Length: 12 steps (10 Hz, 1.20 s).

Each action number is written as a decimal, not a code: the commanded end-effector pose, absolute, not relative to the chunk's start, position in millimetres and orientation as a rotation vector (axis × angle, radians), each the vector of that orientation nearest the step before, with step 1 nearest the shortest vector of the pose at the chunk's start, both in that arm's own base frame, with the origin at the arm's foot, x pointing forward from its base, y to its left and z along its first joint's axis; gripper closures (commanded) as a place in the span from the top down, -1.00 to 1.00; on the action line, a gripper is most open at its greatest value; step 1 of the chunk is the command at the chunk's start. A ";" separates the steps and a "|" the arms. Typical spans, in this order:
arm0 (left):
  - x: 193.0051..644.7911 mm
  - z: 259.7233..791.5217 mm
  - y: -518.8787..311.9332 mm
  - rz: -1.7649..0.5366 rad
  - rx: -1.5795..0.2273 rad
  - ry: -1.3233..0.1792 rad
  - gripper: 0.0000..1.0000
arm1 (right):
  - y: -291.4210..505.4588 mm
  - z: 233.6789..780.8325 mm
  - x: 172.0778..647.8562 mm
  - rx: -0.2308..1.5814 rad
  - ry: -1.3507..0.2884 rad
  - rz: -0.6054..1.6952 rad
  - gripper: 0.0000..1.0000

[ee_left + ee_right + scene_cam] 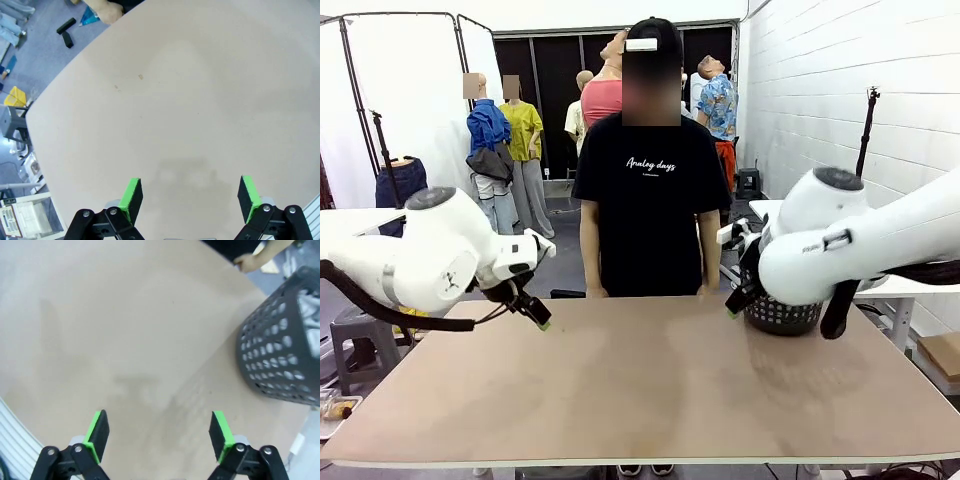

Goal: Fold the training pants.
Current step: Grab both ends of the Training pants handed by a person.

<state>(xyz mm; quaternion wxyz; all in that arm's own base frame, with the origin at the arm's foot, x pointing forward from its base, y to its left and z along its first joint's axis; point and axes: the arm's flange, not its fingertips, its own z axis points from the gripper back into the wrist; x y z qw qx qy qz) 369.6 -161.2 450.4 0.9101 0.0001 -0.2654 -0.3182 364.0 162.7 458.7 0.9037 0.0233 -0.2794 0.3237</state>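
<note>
The training pants are not laid out anywhere on the table (650, 390). Some light grey cloth (306, 302) shows inside the dark basket (272, 355); too little of it shows to tell whether it is the pants. My left gripper (536, 313) hovers over the table's far left part, open, with bare tabletop between its green pads (131, 196). My right gripper (734, 306) hangs over the far right part beside the basket (782, 316), also open and holding nothing. In the wrist views each gripper (190, 194) (159, 434) looks down on plain brown tabletop.
A person in a black T-shirt (648, 205) stands at the table's far edge, arms down, one hand (247, 262) near that edge. The perforated basket stands at the table's far right corner. A grey stool (358, 345) sits off the left side.
</note>
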 end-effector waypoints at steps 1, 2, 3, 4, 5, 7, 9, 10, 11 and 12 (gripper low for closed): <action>353.1 482.6 -162.9 -0.649 0.013 -0.575 1.00 | 154.4 491.4 351.9 0.093 -0.573 0.714 1.00; 342.8 497.8 -167.8 -0.663 0.009 -0.593 1.00 | 152.7 505.3 343.6 0.088 -0.587 0.715 1.00; 334.7 510.7 -172.1 -0.687 0.019 -0.601 1.00 | 152.5 518.1 336.8 0.090 -0.606 0.721 1.00; 327.6 522.6 -175.1 -0.695 0.029 -0.612 1.00 | 152.0 529.5 329.6 0.094 -0.630 0.726 1.00; 324.1 532.8 -175.2 -0.702 0.046 -0.633 1.00 | 153.2 537.8 327.5 0.094 -0.661 0.724 1.00; 318.2 541.7 -177.2 -0.701 0.048 -0.636 1.00 | 151.2 547.5 321.8 0.100 -0.678 0.717 1.00; 320.4 542.0 -175.0 -0.714 0.032 -0.644 1.00 | 153.0 549.0 321.9 0.067 -0.682 0.699 1.00; 320.4 542.0 -175.0 -0.714 0.032 -0.644 1.00 | 153.0 549.0 321.9 0.067 -0.682 0.699 1.00; 320.4 542.0 -175.0 -0.714 0.032 -0.644 1.00 | 153.0 549.0 321.9 0.067 -0.682 0.699 1.00; 320.4 542.0 -175.0 -0.714 0.032 -0.644 1.00 | 153.0 549.0 321.9 0.067 -0.682 0.699 1.00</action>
